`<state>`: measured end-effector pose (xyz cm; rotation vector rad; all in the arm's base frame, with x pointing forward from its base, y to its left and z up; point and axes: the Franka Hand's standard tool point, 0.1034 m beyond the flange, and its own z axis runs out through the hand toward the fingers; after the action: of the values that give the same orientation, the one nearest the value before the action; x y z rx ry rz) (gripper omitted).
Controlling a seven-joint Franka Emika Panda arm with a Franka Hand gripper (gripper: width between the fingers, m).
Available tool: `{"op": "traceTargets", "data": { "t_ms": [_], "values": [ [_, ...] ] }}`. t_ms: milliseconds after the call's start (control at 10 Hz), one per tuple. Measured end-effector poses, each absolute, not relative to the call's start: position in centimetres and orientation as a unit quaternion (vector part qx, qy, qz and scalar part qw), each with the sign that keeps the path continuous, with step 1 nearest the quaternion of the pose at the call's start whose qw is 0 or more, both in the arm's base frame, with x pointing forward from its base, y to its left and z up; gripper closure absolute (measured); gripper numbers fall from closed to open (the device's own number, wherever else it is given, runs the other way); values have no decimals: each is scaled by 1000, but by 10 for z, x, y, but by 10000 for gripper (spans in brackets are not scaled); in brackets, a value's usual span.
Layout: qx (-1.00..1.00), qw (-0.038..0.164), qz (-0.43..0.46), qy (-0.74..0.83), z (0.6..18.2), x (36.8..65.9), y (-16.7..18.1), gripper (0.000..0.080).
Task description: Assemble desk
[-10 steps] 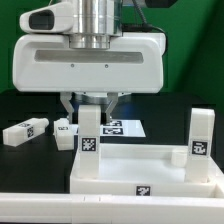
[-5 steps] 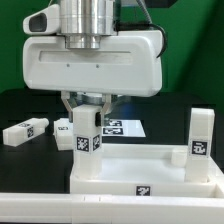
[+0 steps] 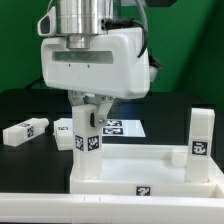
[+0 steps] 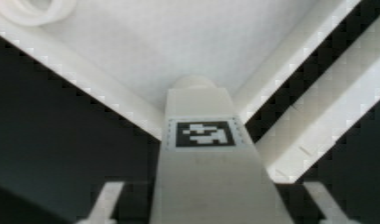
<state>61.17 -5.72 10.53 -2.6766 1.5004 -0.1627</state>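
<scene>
At the desk tabletop's [image 3: 112, 186] near corner on the exterior view's left: one tagged white leg [image 3: 88, 140], standing upright, its top clasped between the narrowly set fingers of the gripper [image 3: 90, 112]; a second leg [image 3: 200, 135] upright at the near right corner.

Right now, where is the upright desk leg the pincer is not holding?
The free leg stands at the corner of the tabletop on the exterior view's right, opposite the held leg in the pincer on the left.
</scene>
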Motion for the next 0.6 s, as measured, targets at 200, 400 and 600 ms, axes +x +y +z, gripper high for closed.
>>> {"op": "traceTargets", "data": {
  "t_ms": [200,400,600],
  "values": [
    [-873,34,-53,483,105,612,-57,354],
    [-894,31,-54,444,105,612,-57,227],
    [-937,24,-58,343,105,612,-56,155]
  ]
}}
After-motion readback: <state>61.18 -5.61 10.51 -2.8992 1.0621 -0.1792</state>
